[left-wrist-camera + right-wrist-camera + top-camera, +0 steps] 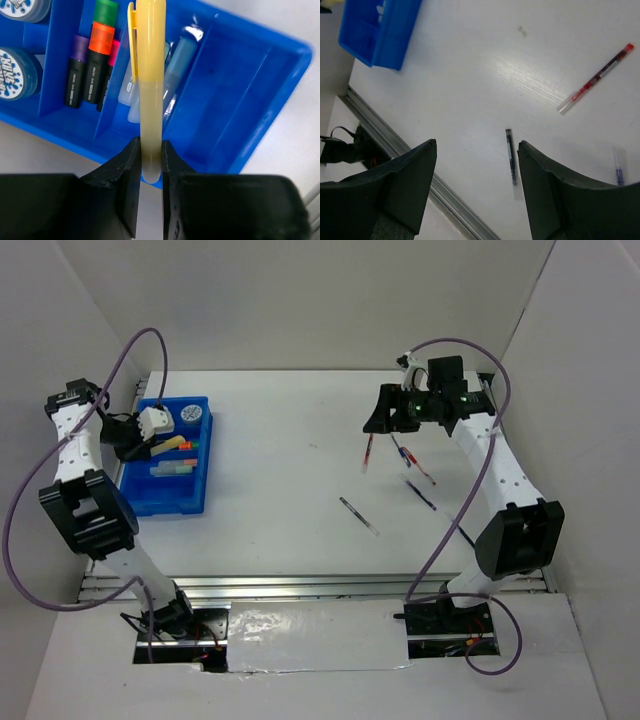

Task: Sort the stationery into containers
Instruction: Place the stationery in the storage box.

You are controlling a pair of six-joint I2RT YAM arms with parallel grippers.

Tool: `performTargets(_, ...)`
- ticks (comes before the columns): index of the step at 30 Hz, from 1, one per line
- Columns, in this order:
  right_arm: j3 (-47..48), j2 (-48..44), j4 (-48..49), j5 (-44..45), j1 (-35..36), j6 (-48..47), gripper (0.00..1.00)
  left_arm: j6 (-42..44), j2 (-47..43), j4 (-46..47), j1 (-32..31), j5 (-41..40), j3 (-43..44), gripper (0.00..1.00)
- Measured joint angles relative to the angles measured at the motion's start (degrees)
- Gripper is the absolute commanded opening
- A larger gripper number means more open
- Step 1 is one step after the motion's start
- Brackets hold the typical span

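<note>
**Table** (300, 440): white, carrying the whole job. The sorted stock is at the left and the unsorted stock at the right, so each arm has work on its own side.

**Blue tray** (165, 500): sits at the left of the table, near the left arm. It is divided into compartments, one kind of item to each. One large compartment shows bare in the left wrist view.

**Left tool** (150, 155): closed tight on the lower end of the yellow highlighter (150, 75). It holds the highlighter lengthwise above the tray, over the compartment with the light-blue marker (180, 55). Judgement: gripping by the end leaves most of the body free to go down between the dividers, and release comes next.

**Right tool** (476, 145): jaws spread wide and holding nothing, hanging above the loose pens. Judgement: it is lining up a pick.

**Stored markers:** green (105, 10), orange (101, 40) and purple (77, 55) lie side by side in one compartment.

**Tape rolls** (17, 67): two, in the end compartment.

**Pens:** a dark pen (511, 156) lies below the open jaws. A red pen (597, 77) lies well apart from it, not yet sorted.
</note>
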Motion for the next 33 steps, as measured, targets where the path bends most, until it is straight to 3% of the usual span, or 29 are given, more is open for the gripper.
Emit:
performTargets(10, -2.62, 1.88, -5.79, 1.99, 0.07, -6.97, 0.66, 12.55, 9.97, -1.79, -0.74, -4.26, 5.97, 0.06)
performTargets(18, -4.57, 4.02, -8.26, 8.66, 6.4, -11.54, 0.62, 14.1, 13.94, -1.2, -2.23, -7.13, 6.84, 0.17)
performTargets(21, -5.64, 5.42, -9.14, 11.78, 9.14, -12.85, 0.63, 13.99, 14.73, -0.5, -2.69, -7.98, 6.84, 0.27)
performTargets(23, -6.54, 6.38, -9.27, 13.81, 10.6, -13.55, 0.64, 13.9, 15.41, 0.02, -2.93, -8.39, 6.84, 0.4)
performTargets(27, -8.57, 7.28, -9.88, 17.07, 12.66, -14.56, 0.64, 13.64, 16.72, 0.35, -3.02, -9.22, 7.54, 0.51)
performTargets(28, -9.09, 7.3, -9.79, 17.88, 13.0, -14.82, 0.64, 13.44, 16.9, 0.28, -3.02, -9.29, 8.24, 0.6)
performTargets(33, -12.9, 7.3, -8.68, 20.87, 14.73, -15.3, 0.57, 8.94, 16.9, -0.42, -2.75, -7.1, 14.67, 0.79)
